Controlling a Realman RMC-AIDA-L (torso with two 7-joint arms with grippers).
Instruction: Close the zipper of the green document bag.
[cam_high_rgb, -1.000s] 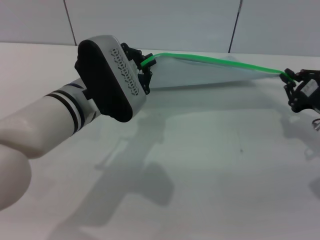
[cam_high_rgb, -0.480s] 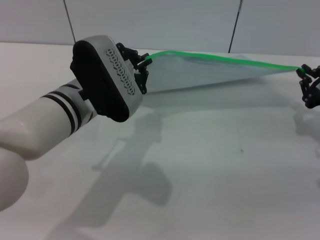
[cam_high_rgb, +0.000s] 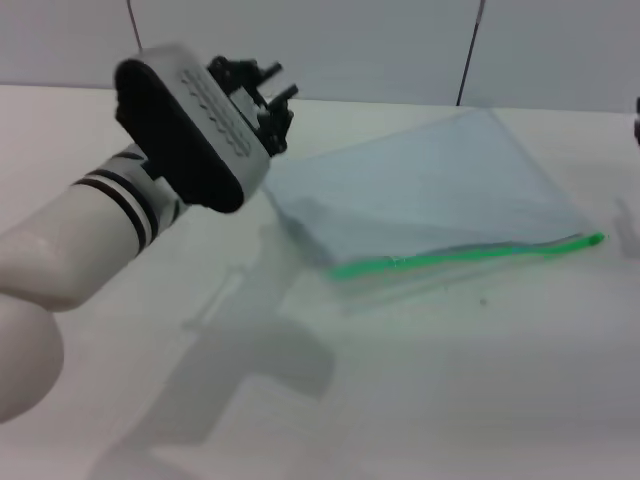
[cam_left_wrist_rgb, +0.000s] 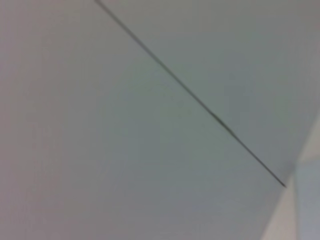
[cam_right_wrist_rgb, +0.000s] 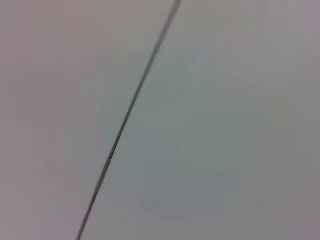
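Both hands (cam_high_rgb: 262, 92) raised, green document bag (cam_high_rgb: 430, 185) flat

Green document bag (cam_high_rgb: 430, 190) flat on table, zipper (cam_high_rgb: 465, 255) along near edge

The head camera looks forward and down across the table (cam_high_rgb: 420, 400) toward the panelled wall (cam_high_rgb: 320, 45) behind its far edge. Both wrist cameras face that wall's seams, sharing it with the head view.
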